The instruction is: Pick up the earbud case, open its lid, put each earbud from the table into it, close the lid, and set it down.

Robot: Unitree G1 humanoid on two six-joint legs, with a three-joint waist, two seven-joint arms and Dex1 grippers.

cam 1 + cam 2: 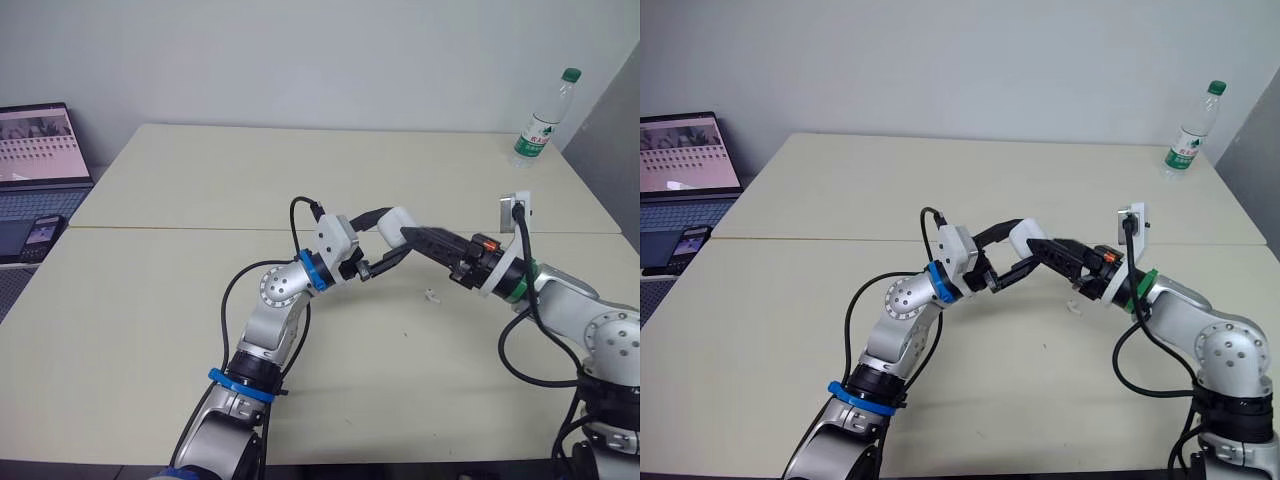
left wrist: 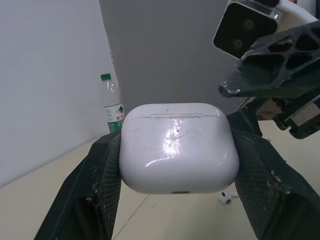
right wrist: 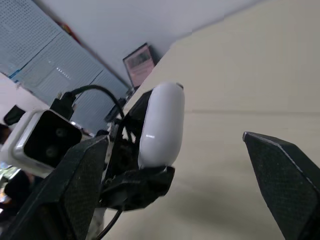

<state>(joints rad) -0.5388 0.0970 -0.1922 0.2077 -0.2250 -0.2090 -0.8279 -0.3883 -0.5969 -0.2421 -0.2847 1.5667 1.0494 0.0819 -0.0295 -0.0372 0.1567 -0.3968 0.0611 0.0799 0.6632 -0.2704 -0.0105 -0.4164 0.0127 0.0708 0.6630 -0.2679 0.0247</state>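
Case location: the earbud case [image 2: 177,147] is off the surface [image 1: 200,330], held in the air above its middle, between the two arms.
Left end effector [image 1: 392,240]: clenched on the case, one black finger on each narrow side, the broad glossy face turned to the left wrist camera.
Right end effector [image 1: 425,240]: released, fingers spread wide, tips right at the case; I can't tell whether they touch it.
Lid: shut, with the seam line visible near the end farthest from the left wrist.
Pointing: the lid end points out along the left fingers, towards the right end effector, and the port end faces back to the wrist.
Long axis: a squat, rounded box whose wider span runs finger to finger; it's slim when seen edge-on from the right wrist.
Handling, my read: light, rigid, slick polished plastic that could twist or squirt out under a pinch.
Where to hold: keep the sides clamped below the seam and leave the lid free for the right fingertip to flip.
Earbud [image 1: 431,295]: one lies on the surface just below the meeting end effectors; it's tiny, light and prone to roll.
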